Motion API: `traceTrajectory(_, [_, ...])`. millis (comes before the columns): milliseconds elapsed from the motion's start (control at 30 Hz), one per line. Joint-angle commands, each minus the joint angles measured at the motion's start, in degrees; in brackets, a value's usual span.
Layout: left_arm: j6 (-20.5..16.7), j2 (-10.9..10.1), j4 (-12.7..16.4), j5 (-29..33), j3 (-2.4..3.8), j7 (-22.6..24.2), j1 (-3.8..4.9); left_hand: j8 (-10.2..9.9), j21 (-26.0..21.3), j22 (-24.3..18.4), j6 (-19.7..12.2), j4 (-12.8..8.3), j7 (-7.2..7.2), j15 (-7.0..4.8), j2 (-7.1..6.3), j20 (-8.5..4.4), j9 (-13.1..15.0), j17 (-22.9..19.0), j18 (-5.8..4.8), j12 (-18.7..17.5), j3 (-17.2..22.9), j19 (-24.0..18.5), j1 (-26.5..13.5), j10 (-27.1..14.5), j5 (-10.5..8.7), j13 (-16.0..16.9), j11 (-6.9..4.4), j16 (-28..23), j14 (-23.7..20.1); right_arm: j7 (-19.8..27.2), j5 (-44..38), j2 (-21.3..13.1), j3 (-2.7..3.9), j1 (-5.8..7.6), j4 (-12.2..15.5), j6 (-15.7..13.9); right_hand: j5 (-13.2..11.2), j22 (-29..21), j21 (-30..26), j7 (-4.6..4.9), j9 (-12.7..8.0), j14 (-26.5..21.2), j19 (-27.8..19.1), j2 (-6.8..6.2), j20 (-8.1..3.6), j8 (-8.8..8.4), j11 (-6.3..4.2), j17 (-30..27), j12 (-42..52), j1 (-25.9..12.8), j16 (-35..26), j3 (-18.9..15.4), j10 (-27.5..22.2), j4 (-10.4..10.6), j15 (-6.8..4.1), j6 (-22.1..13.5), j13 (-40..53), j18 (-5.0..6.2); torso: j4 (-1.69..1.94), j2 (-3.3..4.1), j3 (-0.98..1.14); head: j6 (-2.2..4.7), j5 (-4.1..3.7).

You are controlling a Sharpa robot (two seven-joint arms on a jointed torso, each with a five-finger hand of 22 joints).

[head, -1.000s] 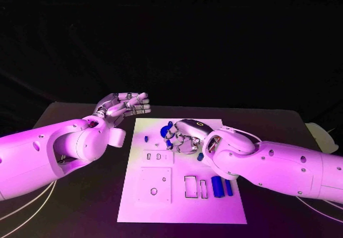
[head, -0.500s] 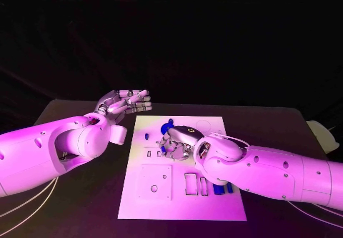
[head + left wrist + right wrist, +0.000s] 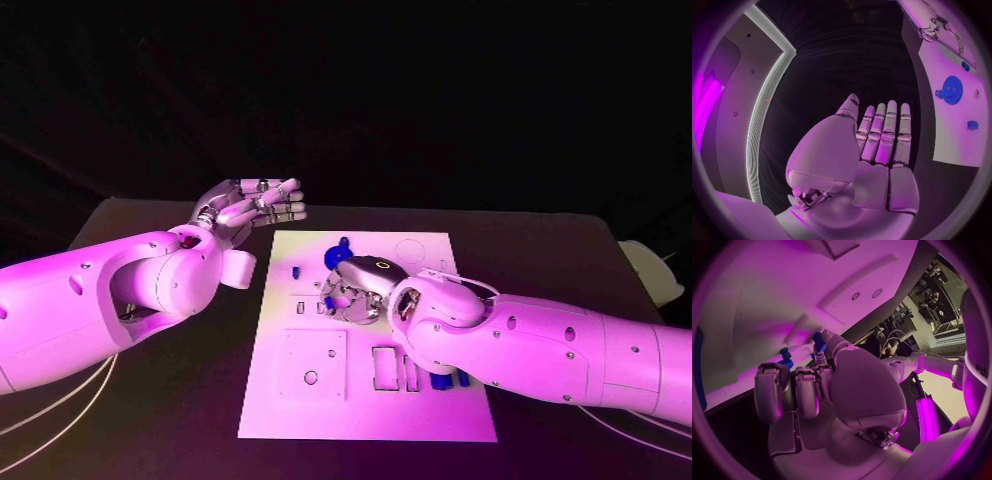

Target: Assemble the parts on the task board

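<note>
One white task board lay on one black table, and two hands were over the scene, the left hand and the right hand. Of blue parts on the board, four could be counted in the head view: one gear, one small peg, and two upright blocks partly behind the right arm. How many more lay hidden under that arm and hand could not be told.

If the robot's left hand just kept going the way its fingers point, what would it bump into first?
Probably nothing nearby. The left hand is held off the far left corner of the task board, fingers straight and together, pointing past that corner. In the left wrist view only dark space lies ahead of its fingertips, though depth is hard to judge.
</note>
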Motion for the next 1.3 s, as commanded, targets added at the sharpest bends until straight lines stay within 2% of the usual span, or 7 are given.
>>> traceTrajectory(33, [1.1, 0.1, 0.1, 0.0, 0.04, 0.2, 0.07, -0.3, -0.2, -0.1, 0.0, -0.3, 0.31, 0.44, 0.38, 0.02, -0.1, -0.1, 0.32, -0.3, -0.1, 0.1, 0.0, -0.2, 0.14, -0.1, 0.44, -0.4, -0.1, -1.0, -1.3, 0.1, -0.04, -0.16, -0.2, 1.8, 0.1, 8.7, -0.2, -0.65, 1.3, 6.1, 0.7, 0.16, -0.5, 1.52, -0.41, 14.7, -0.2, -0.9, 0.2, 0.1, -0.1, 0.1, -0.36, 1.0, 6.7, -0.39, 0.03, 0.01, 0.02, -0.08, 0.02])
traceTrajectory(167, [1.1, 0.0, 0.2, 0.0, 0.04, 0.2, 0.07, -0.3, -0.2, -0.1, 0.0, -0.3, 0.31, 0.44, 0.38, 0.02, -0.1, -0.1, 0.32, -0.3, -0.1, 0.1, 0.0, -0.2, 0.14, -0.1, 0.44, -0.4, -0.1, -1.5, -1.5, 0.2, -0.06, -0.21, -0.5, 2.4, -0.2, 8.4, -0.5, -0.6, 1.3, 6.0, 0.5, -0.11, -0.49, 1.52, -0.37, 14.4, -0.5, -1.9, 0.0, -0.1, -0.3, 0.4, -0.33, 0.8, 6.4, -0.3, 0.04, 0.01, -0.01, -0.13, -0.26])
traceTrajectory(767, [1.0, -0.1, 0.1, 0.0, 0.04, 0.3, 0.07, -0.3, -0.2, -0.1, 0.0, -0.3, 0.31, 0.44, 0.38, 0.02, -0.1, -0.1, 0.32, -0.3, -0.1, 0.1, 0.0, -0.2, 0.14, -0.1, 0.44, -0.4, -0.1, -2.3, -1.9, 0.0, -0.08, -0.24, -0.6, 3.0, -0.2, 8.1, -1.1, -0.36, 1.2, 5.9, 0.2, -1.02, -0.4, 1.36, -0.17, 14.1, -0.9, -3.6, -0.1, -0.8, -0.7, 0.9, -0.19, 0.1, 6.0, -0.17, 0.02, -0.04, 0.03, -0.21, -0.23])
traceTrajectory(1300, [1.0, 0.0, 0.0, 0.0, 0.04, 0.3, 0.06, -0.3, -0.2, -0.1, 0.0, -0.3, 0.33, 0.47, 0.37, 0.02, 0.0, -0.1, 0.3, -0.4, -0.2, 0.1, 0.0, -0.2, 0.14, -0.1, 0.46, -0.5, -0.1, -2.5, -2.2, -0.1, -0.08, -0.24, -0.8, 2.4, 0.0, 7.4, -2.1, 0.44, 0.7, 5.8, -0.4, -1.91, -0.04, 0.45, 0.49, 13.5, -2.0, -4.9, -0.4, -1.4, -1.8, 1.3, 0.31, -1.8, 4.9, 0.06, 0.01, -0.02, 0.02, -0.03, -0.31])
